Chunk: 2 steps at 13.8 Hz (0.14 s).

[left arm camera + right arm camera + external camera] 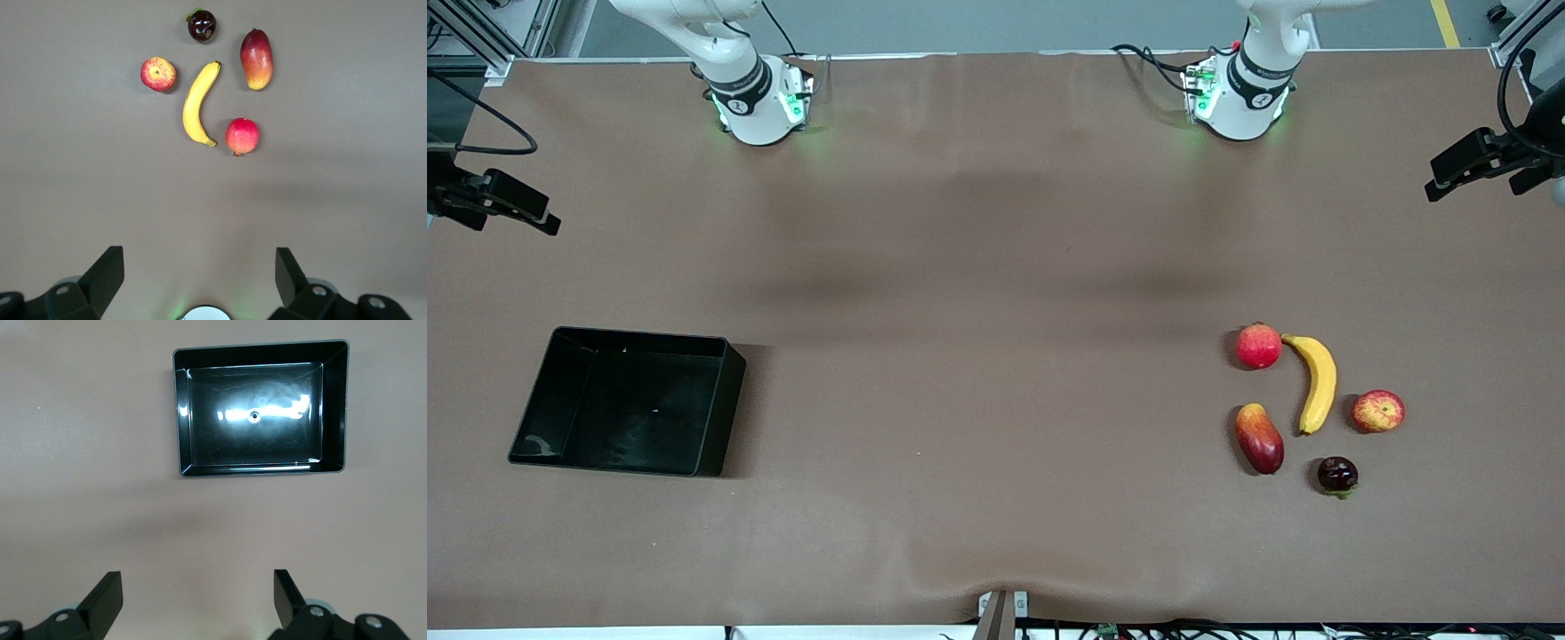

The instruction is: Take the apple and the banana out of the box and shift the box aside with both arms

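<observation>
Fruits number five, including one banana [1317,382], one apple [1377,411]; one box [713,402].

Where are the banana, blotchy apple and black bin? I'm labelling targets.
banana [1319,382], front view, middle of curve.
blotchy apple [1377,411], front view, centre.
black bin [334,407], right wrist view, side wall.

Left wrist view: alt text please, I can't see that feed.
Five fruits cluster on the brown table: a yellow banana in the middle, ringed by a blotchy apple, dark plum, mango and red fruit. The left gripper hangs open, holding nothing.
</observation>
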{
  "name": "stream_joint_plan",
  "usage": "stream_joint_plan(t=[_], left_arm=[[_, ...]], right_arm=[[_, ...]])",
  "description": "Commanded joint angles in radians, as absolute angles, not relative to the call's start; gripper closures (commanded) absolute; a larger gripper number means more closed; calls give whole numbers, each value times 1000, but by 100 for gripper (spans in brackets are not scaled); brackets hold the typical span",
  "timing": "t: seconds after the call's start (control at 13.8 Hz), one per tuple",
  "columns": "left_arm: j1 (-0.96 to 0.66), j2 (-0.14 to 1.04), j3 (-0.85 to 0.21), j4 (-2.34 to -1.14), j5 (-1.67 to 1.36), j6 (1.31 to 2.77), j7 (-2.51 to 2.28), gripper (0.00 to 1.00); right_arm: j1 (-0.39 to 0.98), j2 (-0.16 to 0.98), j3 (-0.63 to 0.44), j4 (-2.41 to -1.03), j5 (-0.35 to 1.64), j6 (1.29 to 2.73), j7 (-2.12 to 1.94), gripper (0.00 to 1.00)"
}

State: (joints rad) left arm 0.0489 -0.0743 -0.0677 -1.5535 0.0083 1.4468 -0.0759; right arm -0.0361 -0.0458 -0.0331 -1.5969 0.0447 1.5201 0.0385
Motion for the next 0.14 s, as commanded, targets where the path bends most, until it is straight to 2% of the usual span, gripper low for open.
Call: stream_joint_plan(t=[0.0, 0.07], left_arm=[[46, -72, -69, -1532, 9, 1428, -72, 0], [45, -72, -69, -1534, 9, 1428, -74, 0]], right_arm=[[-31, -48, -34, -1598, 44, 1523, 38, 0], [-29, -48, -32, -1598, 44, 1523, 38, 0]])
